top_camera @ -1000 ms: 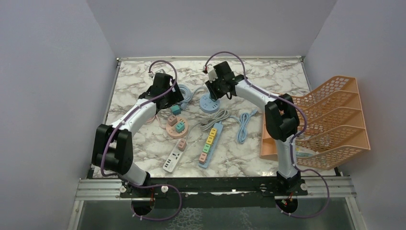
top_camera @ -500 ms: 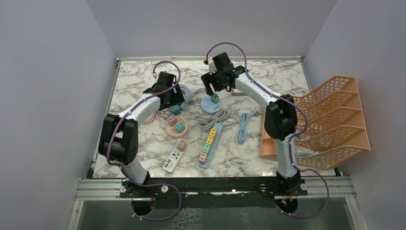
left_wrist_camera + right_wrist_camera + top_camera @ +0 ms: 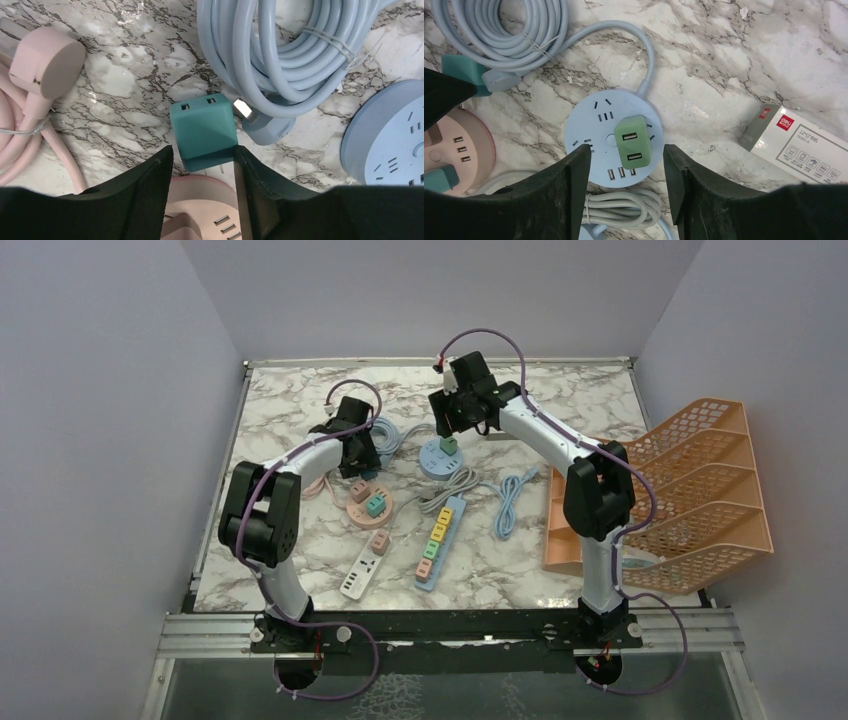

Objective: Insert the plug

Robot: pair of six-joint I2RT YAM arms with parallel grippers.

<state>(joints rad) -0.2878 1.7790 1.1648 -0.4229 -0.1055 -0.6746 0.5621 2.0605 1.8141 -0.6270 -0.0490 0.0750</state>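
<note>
A teal plug (image 3: 202, 130) lies on the marble beside the pink round socket (image 3: 200, 200). My left gripper (image 3: 202, 152) is still part open around the plug's lower end, with a finger on each side. In the top view the left gripper (image 3: 358, 455) is low over that spot, and the plug itself is hidden there. A green plug (image 3: 634, 141) sits plugged into the blue round socket (image 3: 589, 135). My right gripper (image 3: 626, 152) hangs open above it, its fingers well clear of the plug. In the top view the right gripper (image 3: 455, 420) is just behind the green plug (image 3: 449, 446).
A coiled blue cable (image 3: 280, 55) and a pink plug (image 3: 47, 60) lie close to the teal plug. A colourful power strip (image 3: 438, 535), a white strip (image 3: 362, 573) and a grey cable bundle (image 3: 624, 207) lie nearer. A white box (image 3: 804, 145) and an orange rack (image 3: 690, 500) are on the right.
My right gripper let go of the green plug in the blue socket and rose. My left gripper shifted over the teal plug and began to close around it.
</note>
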